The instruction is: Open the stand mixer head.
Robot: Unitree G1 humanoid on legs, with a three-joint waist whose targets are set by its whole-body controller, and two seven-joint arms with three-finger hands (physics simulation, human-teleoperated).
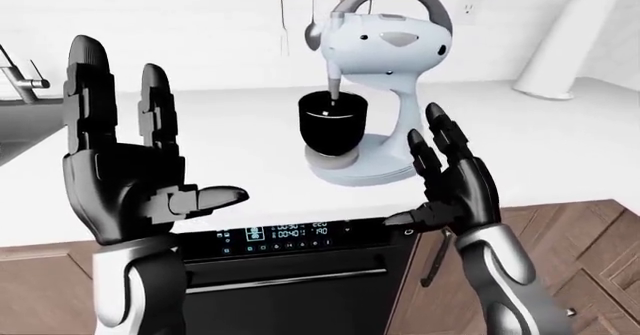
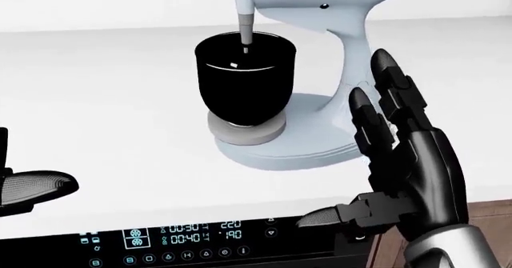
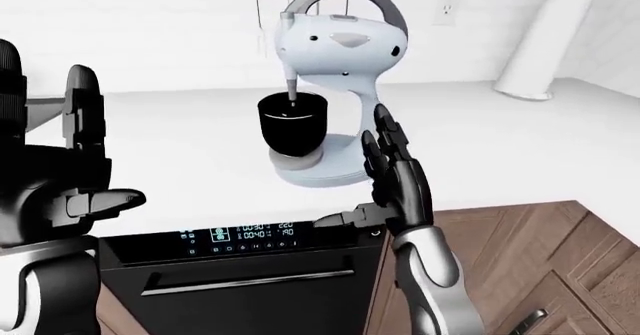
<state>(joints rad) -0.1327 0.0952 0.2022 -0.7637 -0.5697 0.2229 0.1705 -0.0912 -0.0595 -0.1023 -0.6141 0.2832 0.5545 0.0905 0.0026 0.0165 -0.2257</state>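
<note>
both hands are held released, grasping nothing: left hand [image 1: 125, 177] raised at near left, right hand [image 1: 452, 181] just beside the stand mixer [image 1: 375, 87] on the counter [image 1: 560, 136], head [image 1: 385, 39] down over the black bowl [image 1: 333, 125], presumably staged for lifting it.

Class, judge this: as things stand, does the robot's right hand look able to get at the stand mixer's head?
Probably yes. The right hand is open beside the stand mixer, below its head, with nothing between them; it would need to rise.
</note>
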